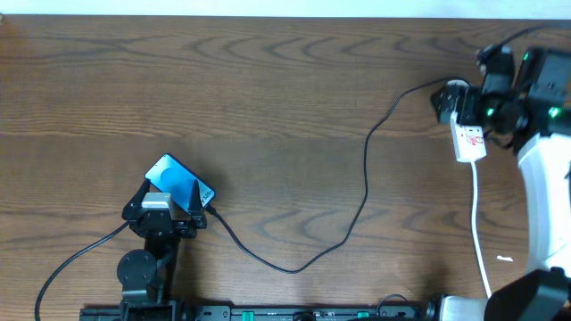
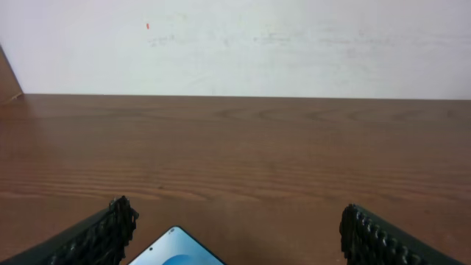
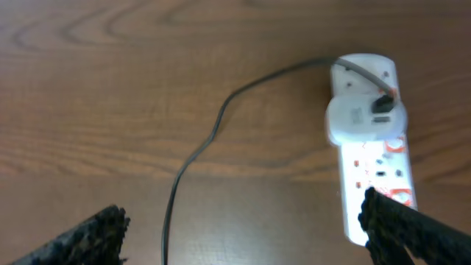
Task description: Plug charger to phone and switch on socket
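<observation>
The phone (image 1: pixel 181 176) lies at the front left of the table, blue screen up; its corner shows in the left wrist view (image 2: pixel 176 252). My left gripper (image 1: pixel 166 203) sits over the phone's near end, open (image 2: pixel 239 237), fingers either side of it. The black charger cable (image 1: pixel 365 169) runs from the phone's right end, where its tip is too small to make out, to the white adapter (image 3: pixel 364 118). The adapter sits in the socket (image 1: pixel 470 143). My right gripper (image 1: pixel 471 105) is open (image 3: pixel 243 235) above the socket (image 3: pixel 372 184), one finger overlapping its end.
The socket's thick white cord (image 1: pixel 480 232) runs toward the front edge at the right. The brown wooden table (image 1: pixel 268 80) meets a white wall (image 2: pixel 235 44) at the back. The right arm's white body (image 1: pixel 546 205) stands at the right.
</observation>
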`<act>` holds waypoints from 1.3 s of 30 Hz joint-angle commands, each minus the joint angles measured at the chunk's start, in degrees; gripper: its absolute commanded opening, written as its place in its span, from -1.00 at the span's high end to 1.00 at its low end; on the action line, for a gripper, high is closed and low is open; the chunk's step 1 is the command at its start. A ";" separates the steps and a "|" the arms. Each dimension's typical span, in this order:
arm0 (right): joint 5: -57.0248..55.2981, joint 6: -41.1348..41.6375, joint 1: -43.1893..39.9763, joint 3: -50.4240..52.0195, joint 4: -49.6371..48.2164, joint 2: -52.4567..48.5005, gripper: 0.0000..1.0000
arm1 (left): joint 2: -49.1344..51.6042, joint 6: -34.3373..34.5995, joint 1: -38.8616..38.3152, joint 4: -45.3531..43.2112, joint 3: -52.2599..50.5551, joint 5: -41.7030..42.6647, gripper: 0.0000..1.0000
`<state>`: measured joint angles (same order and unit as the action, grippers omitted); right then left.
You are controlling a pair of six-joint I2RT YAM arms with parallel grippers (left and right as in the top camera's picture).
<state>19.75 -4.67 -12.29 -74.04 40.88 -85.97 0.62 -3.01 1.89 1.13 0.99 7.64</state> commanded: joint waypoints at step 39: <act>4.83 5.99 0.55 67.52 -42.93 58.49 -0.99 | -0.39 0.04 0.28 2.27 -0.74 2.01 -0.82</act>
<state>24.08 -1.45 -12.27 -8.86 -1.32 -30.37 0.62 -3.01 1.89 1.15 1.02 7.64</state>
